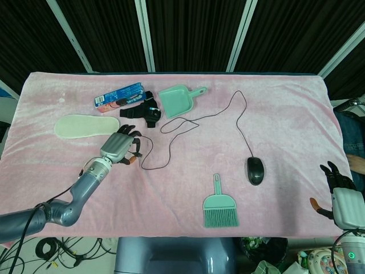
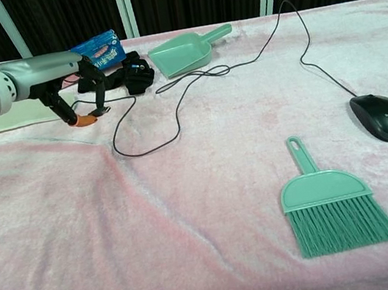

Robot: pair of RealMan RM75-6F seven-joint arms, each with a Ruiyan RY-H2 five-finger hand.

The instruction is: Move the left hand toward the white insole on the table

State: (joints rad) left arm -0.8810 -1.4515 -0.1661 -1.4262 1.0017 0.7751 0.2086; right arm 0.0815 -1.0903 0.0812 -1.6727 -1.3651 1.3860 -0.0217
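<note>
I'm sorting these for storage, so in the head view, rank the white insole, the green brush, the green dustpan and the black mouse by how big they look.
Largest to smallest:
1. white insole
2. green brush and green dustpan, too close to rank
3. black mouse

A robot test lab: a table draped in pink velvety cloth (image 1: 285, 103) stands before black corrugated wall panels (image 1: 194, 34) with white struts, tangled cables (image 1: 57, 248) lie on the floor below, and unrelated household props are scattered around.
</note>
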